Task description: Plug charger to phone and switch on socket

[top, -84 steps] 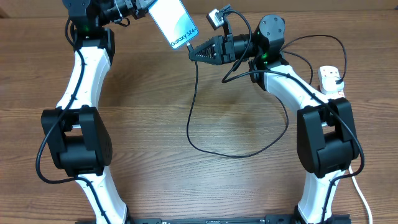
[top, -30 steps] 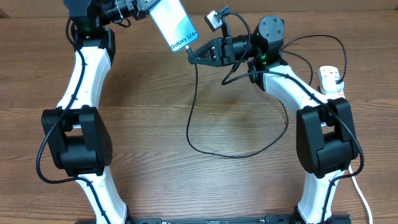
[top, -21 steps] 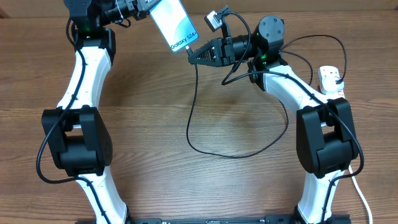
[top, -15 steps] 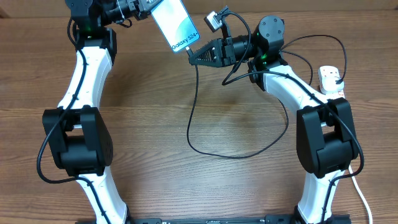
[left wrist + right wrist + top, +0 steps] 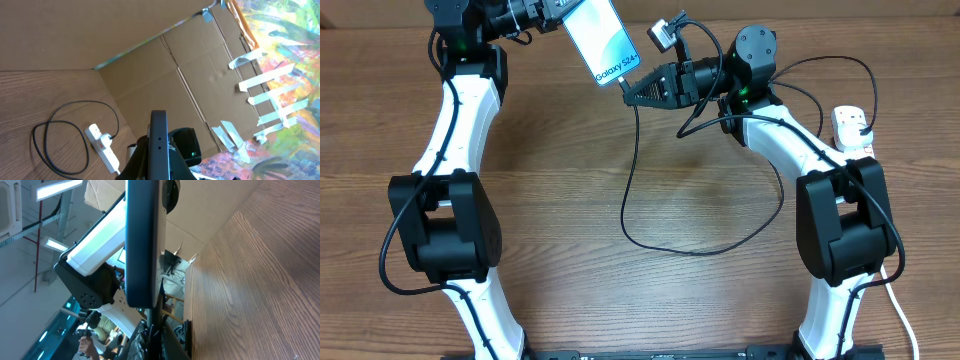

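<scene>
The phone [image 5: 601, 38], its blue-teal screen lit, hangs tilted above the table's far edge, and my left gripper [image 5: 556, 8] is shut on its upper end. My right gripper [image 5: 626, 94] is shut on the charger's connector tip, right at the phone's lower end. The charger cable [image 5: 700, 250] loops down over the table and back up to the right, toward the socket [image 5: 850, 126]. In the left wrist view the phone [image 5: 158, 142] stands edge-on between the jaws. The right wrist view has the phone [image 5: 145, 240] edge-on above the charger tip [image 5: 156, 322]. Whether the tip is seated is hidden.
The white socket strip [image 5: 102, 148] lies at the far right near a cardboard wall [image 5: 165, 70], with a plug in it and black cable [image 5: 50, 150] coiled beside it. Its thick white cord [image 5: 901, 312] runs down the right edge. Both arms' bases stand at the near side.
The right gripper's tip has edged very slightly toward the near side at the phone's lower end. The phone and the left arm have hardly moved.
</scene>
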Robot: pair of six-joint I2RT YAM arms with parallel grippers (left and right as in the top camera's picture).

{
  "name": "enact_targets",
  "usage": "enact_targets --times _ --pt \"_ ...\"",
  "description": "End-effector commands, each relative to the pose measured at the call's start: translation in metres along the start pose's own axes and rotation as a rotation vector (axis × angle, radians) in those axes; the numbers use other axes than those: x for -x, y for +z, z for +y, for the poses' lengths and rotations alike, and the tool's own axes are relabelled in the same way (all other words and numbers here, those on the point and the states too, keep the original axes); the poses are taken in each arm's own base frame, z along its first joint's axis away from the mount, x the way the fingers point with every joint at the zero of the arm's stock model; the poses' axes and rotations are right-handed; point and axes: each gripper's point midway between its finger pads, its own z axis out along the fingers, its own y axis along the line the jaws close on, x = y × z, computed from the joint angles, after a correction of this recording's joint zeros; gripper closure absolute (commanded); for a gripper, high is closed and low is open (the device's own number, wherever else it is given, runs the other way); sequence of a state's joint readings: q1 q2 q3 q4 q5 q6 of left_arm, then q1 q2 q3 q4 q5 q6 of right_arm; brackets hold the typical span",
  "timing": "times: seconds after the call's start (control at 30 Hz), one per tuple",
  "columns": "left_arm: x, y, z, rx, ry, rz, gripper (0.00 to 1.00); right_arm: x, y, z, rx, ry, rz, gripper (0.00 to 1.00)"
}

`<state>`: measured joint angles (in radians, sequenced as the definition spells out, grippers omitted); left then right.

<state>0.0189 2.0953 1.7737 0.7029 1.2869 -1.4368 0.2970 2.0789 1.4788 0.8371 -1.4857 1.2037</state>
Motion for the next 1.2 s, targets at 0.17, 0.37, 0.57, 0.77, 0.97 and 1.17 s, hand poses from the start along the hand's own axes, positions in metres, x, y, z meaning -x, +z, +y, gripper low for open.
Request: enact_targets --times 0.17,0.37,0.57,0.77,0.97,1.17 --pt "-0.012 0.008 -0.015 -0.024 0.044 0.065 0.96 0.013 -0.003 -0.006 -0.025 -0.005 -0.077 0.96" --pt "-0.011 0.008 -0.015 -0.023 0.044 0.062 0.96 0.015 -0.008 -0.007 -0.033 -0.005 -0.091 0.96" --pt "-0.010 0.008 -0.015 -0.023 0.044 0.057 0.96 0.021 -0.017 -0.010 -0.048 -0.002 -0.122 0.96" --pt "-0.009 0.008 -0.015 -0.022 0.043 0.050 0.96 0.021 -0.018 -0.010 -0.049 -0.002 -0.124 0.96" --pt "-0.007 0.008 -0.015 -0.021 0.043 0.042 0.96 0.021 -0.018 -0.010 -0.049 -0.002 -0.123 0.96" --pt "0.001 0.008 -0.014 -0.014 0.043 -0.010 0.96 0.021 -0.018 -0.010 -0.048 -0.002 -0.122 0.96"
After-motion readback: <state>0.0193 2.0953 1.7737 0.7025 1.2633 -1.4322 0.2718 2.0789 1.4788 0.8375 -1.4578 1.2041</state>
